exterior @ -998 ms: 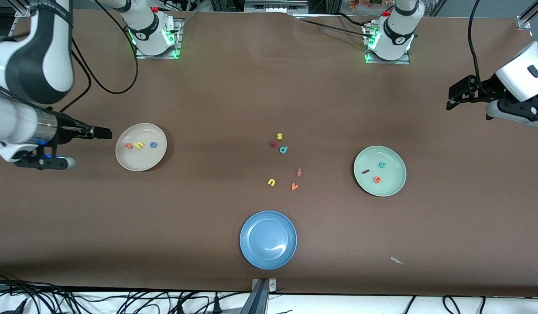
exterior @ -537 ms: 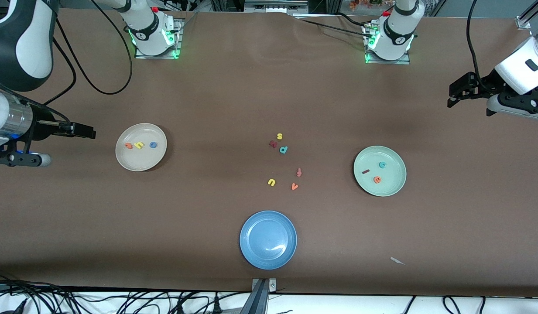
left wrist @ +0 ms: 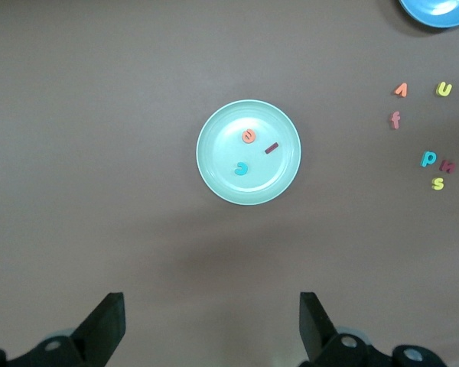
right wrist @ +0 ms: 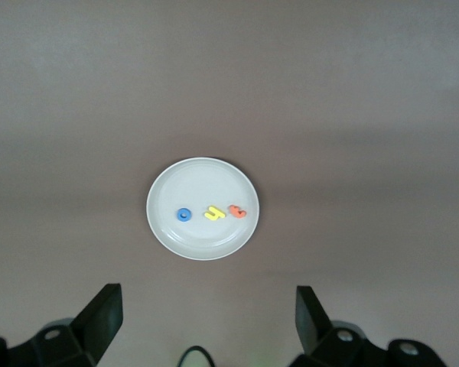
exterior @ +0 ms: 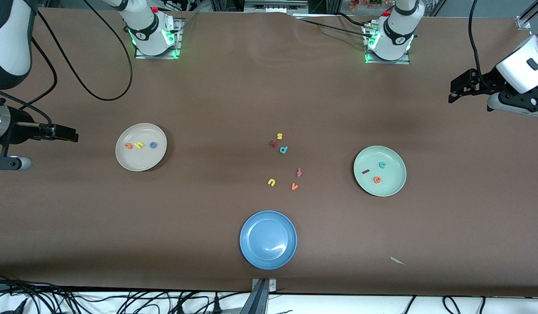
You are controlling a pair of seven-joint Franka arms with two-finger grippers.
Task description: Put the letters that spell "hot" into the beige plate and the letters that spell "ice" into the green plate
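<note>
Right gripper is up in the air over bare table at the right arm's end, just off the beige plate, fingers spread wide with nothing between them. Left gripper is the same story at the left arm's end: jaws wide apart, empty, hanging over bare table, well away from the green plate.

As for which step this is, honestly it looks done to me. The beige plate has the orange t, yellow h and blue o lined up in a row across the middle, all lying flat. The green plate has the dark red i, teal c and orange e spread loosely around its centre, none touching each other.

So my read is that the sorting is finished and the left arm is parked clear, with the right still moving away. The next move shouldn't call for any more grabbing, just keeping the arms out of the way.

The leftovers sit mid-table between the two plates: s, p, a dark red n-ish letter, f, u and an orange v-ish one. None of them belongs in either word, so they can stay. The blue plate, nearer the camera, has nothing in it.

The letters are tiny flat foam bits, way smaller than the plates, which are shallow round dishes.
</note>
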